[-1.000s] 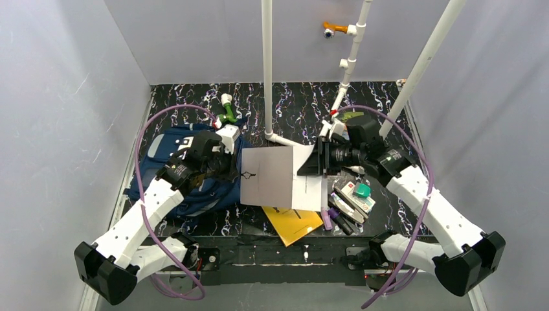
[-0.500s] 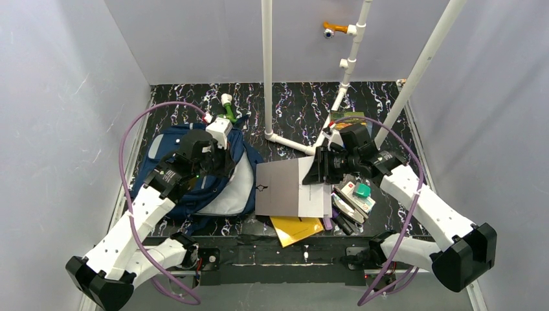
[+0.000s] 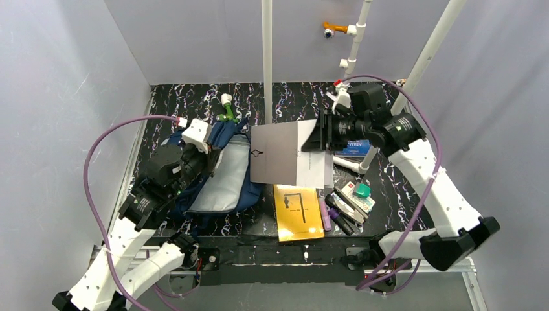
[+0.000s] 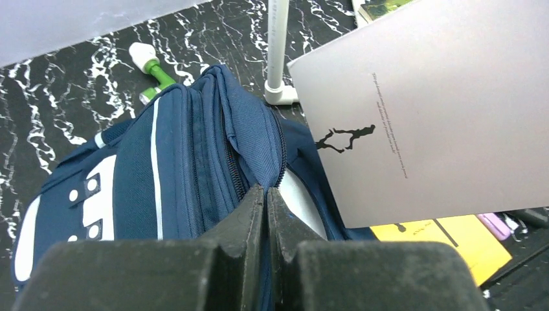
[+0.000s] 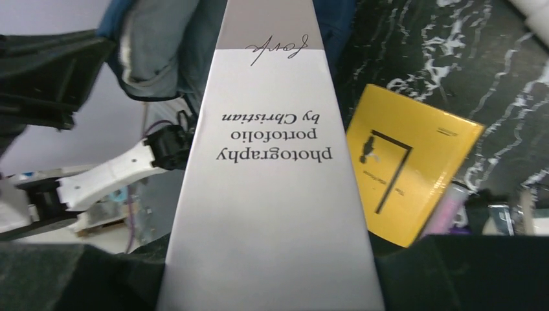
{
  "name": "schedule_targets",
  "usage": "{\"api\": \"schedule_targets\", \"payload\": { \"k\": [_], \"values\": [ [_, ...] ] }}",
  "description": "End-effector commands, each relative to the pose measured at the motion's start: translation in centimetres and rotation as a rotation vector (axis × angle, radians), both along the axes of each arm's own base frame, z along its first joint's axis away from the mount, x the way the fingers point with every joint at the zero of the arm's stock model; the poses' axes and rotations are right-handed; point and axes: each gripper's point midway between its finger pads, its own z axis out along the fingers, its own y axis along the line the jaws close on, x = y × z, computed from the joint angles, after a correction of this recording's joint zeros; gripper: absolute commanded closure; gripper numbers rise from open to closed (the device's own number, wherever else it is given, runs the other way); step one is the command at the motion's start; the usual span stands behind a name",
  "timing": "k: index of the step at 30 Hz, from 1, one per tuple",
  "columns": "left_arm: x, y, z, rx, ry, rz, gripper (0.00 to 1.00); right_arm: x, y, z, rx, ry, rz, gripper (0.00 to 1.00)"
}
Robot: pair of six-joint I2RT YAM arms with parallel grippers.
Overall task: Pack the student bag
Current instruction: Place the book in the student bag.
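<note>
Since the earlier frame the left arm has pulled back toward the lower left of the top view, dragging the bag (image 3: 224, 134) open so its grey lining (image 3: 223, 181) shows. The right arm has carried the grey book (image 3: 278, 155) up the frame, uncovering the yellow book (image 3: 298, 212) on the counter (image 3: 291, 103). In this view the bag lies left of centre with its mouth facing the grey book, whose left edge hangs just beside the opening. The left tool (image 3: 202, 161) is clamped on the bag's upper rim, and the right tool (image 3: 318, 139) grips the grey book by its right edge. A white pole (image 3: 267, 65) stands close behind the book's upper left corner. In the left wrist view the fingers are pressed tight together on the fabric rim beside the zip (image 4: 281, 149), and the book fills the upper right. In the right wrist view the jaws sit on either side of the book, holding it flat, with the lining beyond its far end at upper left. To pack well, I would keep the rim lifted and taut so the mouth gapes. I would then dip the book's leading edge below that rim, slide it along the lining rather than the zip, and steer clear of the pole.
</note>
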Motion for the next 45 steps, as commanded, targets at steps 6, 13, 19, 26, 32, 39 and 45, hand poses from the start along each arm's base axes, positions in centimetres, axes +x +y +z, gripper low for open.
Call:
{"api": "schedule_targets", "payload": {
  "k": [6, 13, 19, 26, 32, 39, 45],
  "values": [
    [1.5, -0.1, 4.6, -0.025, -0.224, 0.004, 1.0, 0.8, 5.0, 8.3, 0.414, 0.142, 0.133, 0.99],
    [2.7, 1.6, 3.2, 0.021, -0.181, 0.123, 1.0, 2.9, 3.5, 10.3, 0.48, 0.114, 0.082, 0.99],
    [3.5, 1.3, 1.7, -0.044, -0.121, 0.172, 1.0, 5.1, 0.4, 5.7, 0.23, 0.048, -0.03, 0.99],
    [4.0, 0.5, 1.9, -0.081, -0.111, 0.164, 1.0, 4.5, 3.8, 5.9, 0.37, 0.065, 0.032, 0.99],
    [2.3, 0.8, 5.1, -0.19, -0.199, 0.14, 1.0, 0.2, 11.4, -1.2, 0.526, 0.331, 0.059, 0.99],
    [-0.4, -0.5, 8.0, -0.25, -0.309, -0.016, 1.0, 2.7, 12.9, -4.4, 0.632, 0.424, -0.042, 0.99],
    [-2.3, -1.4, 8.2, -0.199, -0.314, -0.136, 1.0, 5.3, 15.1, -3.2, 0.747, 0.413, -0.05, 0.99]
  ]
}}
